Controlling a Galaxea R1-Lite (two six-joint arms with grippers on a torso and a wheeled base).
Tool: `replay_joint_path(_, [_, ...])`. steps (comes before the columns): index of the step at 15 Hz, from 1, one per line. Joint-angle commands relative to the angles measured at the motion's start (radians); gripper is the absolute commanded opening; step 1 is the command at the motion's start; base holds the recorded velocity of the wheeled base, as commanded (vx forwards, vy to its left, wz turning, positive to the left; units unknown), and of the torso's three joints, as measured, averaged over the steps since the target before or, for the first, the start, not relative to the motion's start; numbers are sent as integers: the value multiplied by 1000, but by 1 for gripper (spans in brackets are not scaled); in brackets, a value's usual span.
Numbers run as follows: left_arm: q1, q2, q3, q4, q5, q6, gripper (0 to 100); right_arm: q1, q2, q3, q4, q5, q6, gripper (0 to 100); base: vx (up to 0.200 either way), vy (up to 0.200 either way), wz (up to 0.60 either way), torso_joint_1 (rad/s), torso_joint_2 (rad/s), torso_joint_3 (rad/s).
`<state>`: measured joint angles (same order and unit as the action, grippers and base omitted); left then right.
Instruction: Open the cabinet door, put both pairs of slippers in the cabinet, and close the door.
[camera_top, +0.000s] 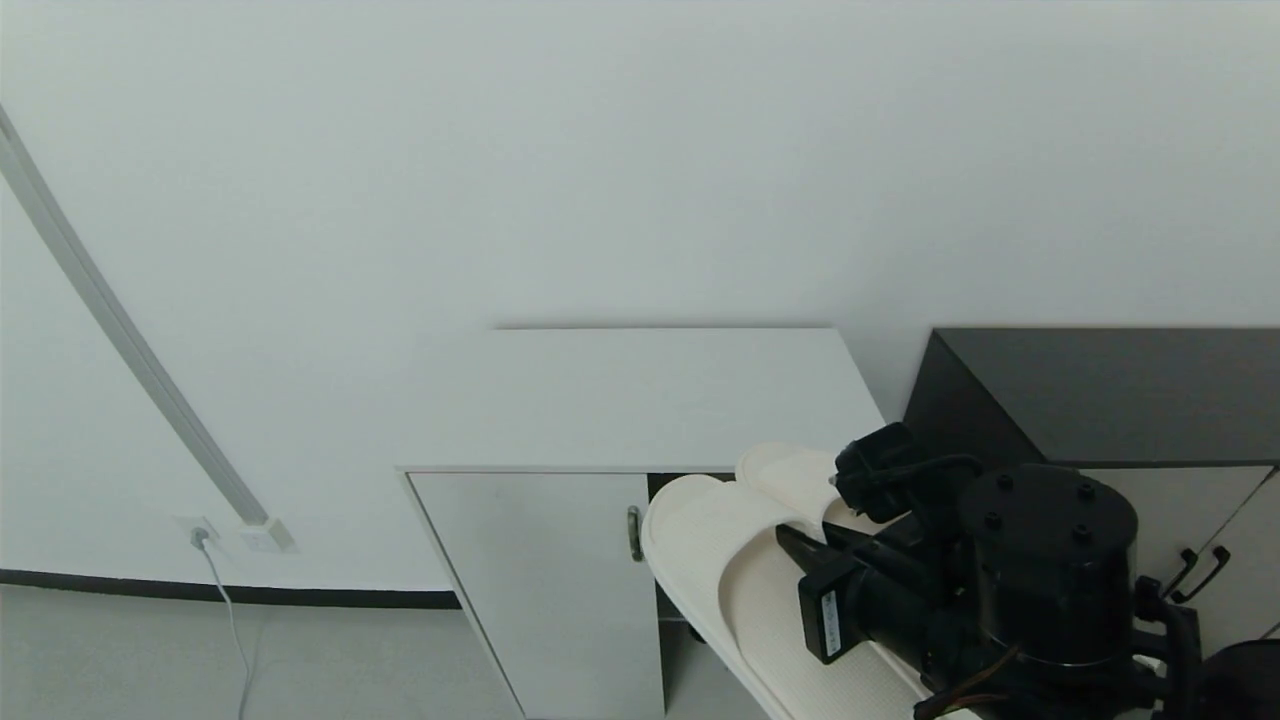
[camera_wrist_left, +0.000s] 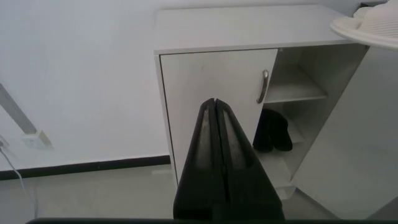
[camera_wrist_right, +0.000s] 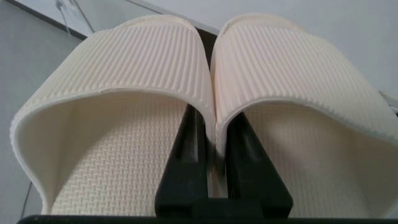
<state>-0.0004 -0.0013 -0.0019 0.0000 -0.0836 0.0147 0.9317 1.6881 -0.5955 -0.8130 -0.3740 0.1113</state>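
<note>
A pair of cream slippers hangs in front of the white cabinet, level with its top edge by the open right side. My right gripper is shut on the slippers' inner edges, holding them side by side, toes toward the cabinet. The cabinet's left door with its metal handle is closed. Its right door stands swung open. Inside are a shelf and a black pair of slippers on a lower level. My left gripper is shut and holds nothing, facing the closed left door.
A dark-topped cabinet with black handles stands right of the white one. A wall socket with a cable is low on the left wall. Grey floor lies in front of the cabinet.
</note>
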Motion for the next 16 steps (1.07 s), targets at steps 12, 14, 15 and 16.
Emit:
replay_joint_path(12, [0,1,0,-2,-1,-2,0,-1,25,8,2,-22,-2,0,0,0,0,0,0,0])
replay_joint_path(14, [0,1,0,-2,-1,-2,0,-1,30,8,2,-22,-2,0,0,0,0,-78,186,105])
replay_joint_path(15, [0,1,0,0,-1,-2,0,-1,32,8,2,-22,-2,0,0,0,0,-154,344,183])
replay_joint_path(16, [0,1,0,0,-1,-2,0,-1,33,8,0,-22,-2,0,0,0,0,-163,349,193])
